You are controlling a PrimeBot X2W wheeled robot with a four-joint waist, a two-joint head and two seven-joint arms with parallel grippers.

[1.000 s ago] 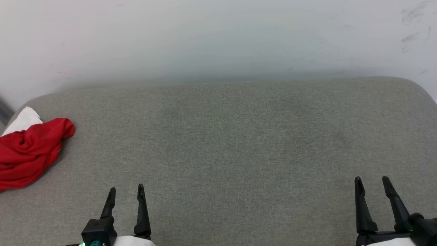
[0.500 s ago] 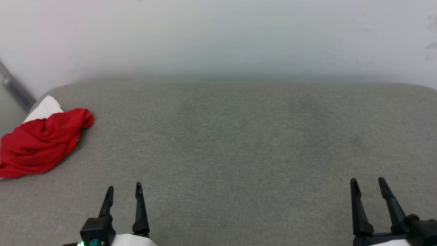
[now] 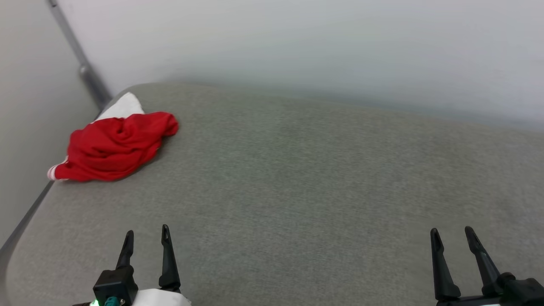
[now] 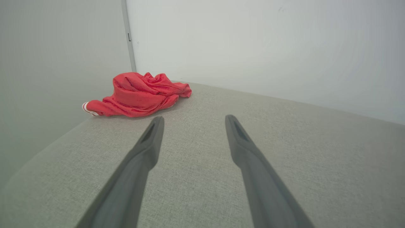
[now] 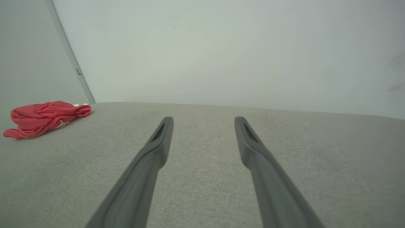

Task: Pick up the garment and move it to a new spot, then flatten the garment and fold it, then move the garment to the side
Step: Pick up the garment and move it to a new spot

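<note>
Both grippers hang empty, fingers spread, over the near edge of the grey cushion (image 3: 297, 191), left gripper (image 3: 146, 230) and right gripper (image 3: 451, 230) well apart. The garment (image 3: 114, 146) lies bunched in the far left corner, stretched roughly along the left edge, ahead of the left gripper, the nearer arm.

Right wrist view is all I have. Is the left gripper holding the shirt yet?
Observer: No. The left gripper is open and empty, and the shirt lies crumpled ahead of it, slightly to its left.
Operator: Is any sleeve showing?
Observer: Yes, a red sleeve sticks out on the shirt's left side.
Operator: And the nearer end?
Observer: A striped cuff lies right at the left edge of the pad.
</note>
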